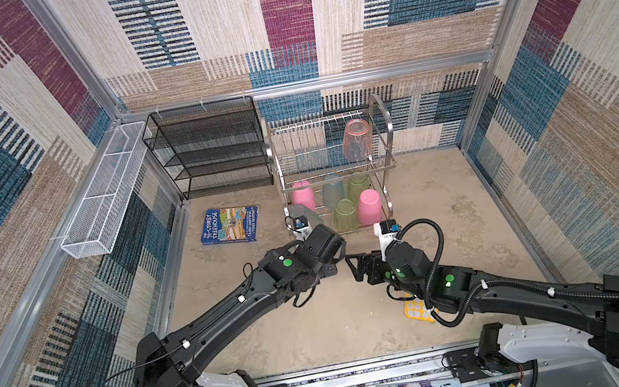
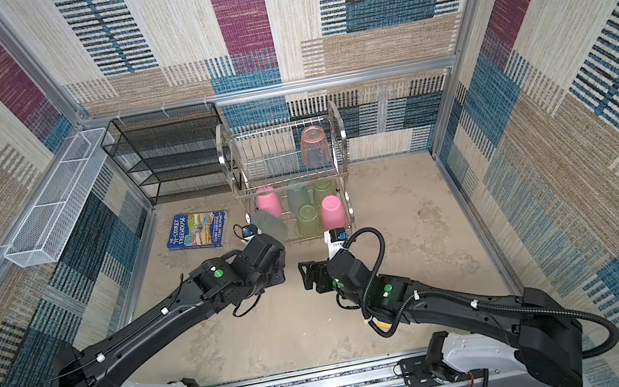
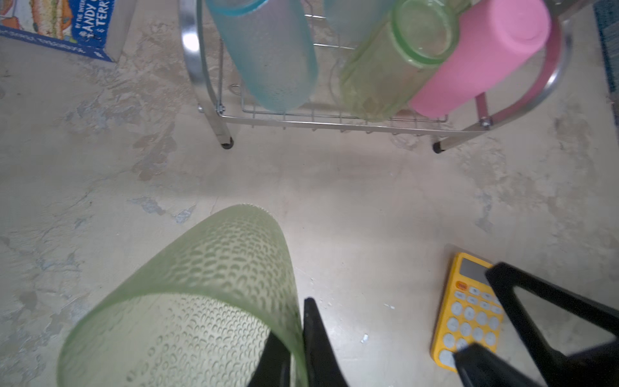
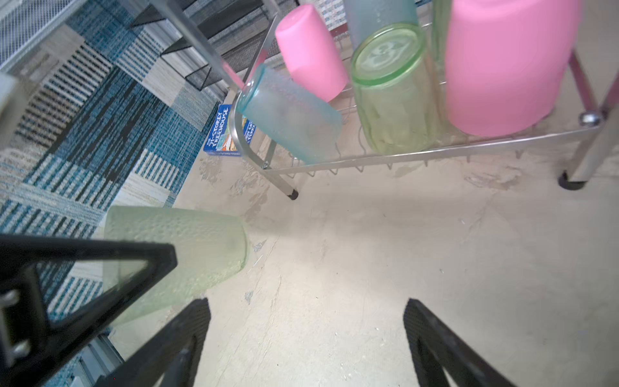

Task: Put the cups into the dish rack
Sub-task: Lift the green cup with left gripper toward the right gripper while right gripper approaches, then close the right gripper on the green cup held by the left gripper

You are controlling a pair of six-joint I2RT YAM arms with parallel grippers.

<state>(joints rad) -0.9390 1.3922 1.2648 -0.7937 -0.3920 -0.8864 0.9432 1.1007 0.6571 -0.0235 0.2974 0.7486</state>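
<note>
Claw, left (image 3: 296,335): clenched on the rim of a green cup (image 3: 207,284), with one finger inside the mouth and one against the outer wall.
Held cup: translucent green with a dimpled skin, tilted, mouth up, with its base toward the dish rack (image 3: 335,124). It is in front of the rack, and I judge it lifted clear of the tabletop (image 1: 320,327).
Claw, right (image 4: 305,305): released, fingers spread wide with nothing between them. It is also in front of the rack, close beside the held cup.
Rack, lower tier: I count six cups. Two pink cups (image 1: 303,195) (image 1: 369,206), two green ones (image 1: 344,214) (image 1: 359,189) and a teal cup (image 1: 333,195) stand mouth down. A tilted teal cup (image 3: 271,53) leans at the front corner on the book's side, its upper end by the side frame.
Rack, upper tier: one salmon cup (image 1: 356,141) stands mouth down. The rest of that tier is bare wire.
Done: seven cups are in the rack, by my count.
Left: the held green cup is the only one I see outside the rack, so I judge the job nearly finished. The leaning teal cup may want straightening.
Not mine to load: the yellow calculator (image 3: 469,311) in front of the rack and the book (image 1: 231,226) beside it.
</note>
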